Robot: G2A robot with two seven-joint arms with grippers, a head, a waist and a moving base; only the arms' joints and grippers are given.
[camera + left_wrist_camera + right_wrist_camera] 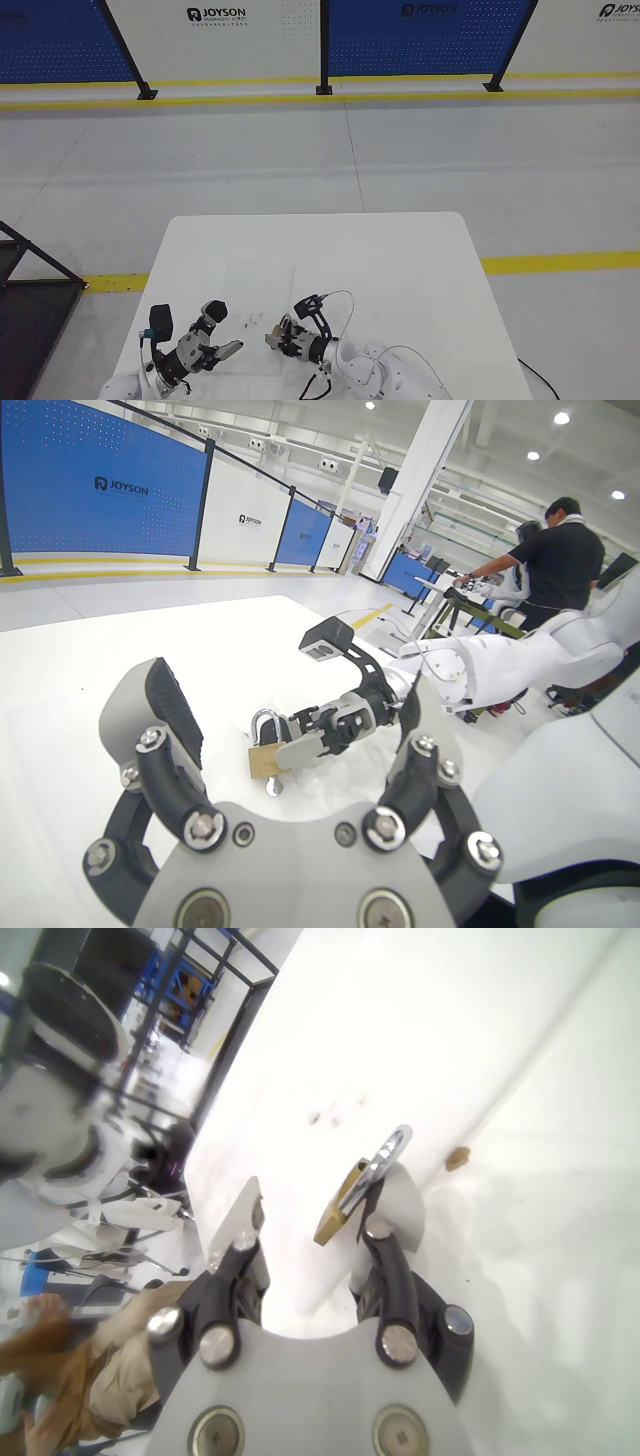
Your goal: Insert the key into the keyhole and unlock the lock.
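A small brass padlock [262,763] with a silver shackle [263,720] lies on the white table [400,260], near its front edge. A silver key [272,786] sticks out of the end of the lock's body. My right gripper [325,1178] is open around the padlock [336,1214]; the lock leans on one finger [400,1198] and stands clear of the other. In the top view the right gripper [282,338] is at the front centre. My left gripper [285,680] is open and holds nothing, a short way from the lock, and sits at the front left [225,332].
A thin white sheet [260,285] covers the table's middle left, with small dark specks [250,320] on it. A brown crumb [457,1158] lies beyond the lock. A black frame [30,262] stands off the table's left side.
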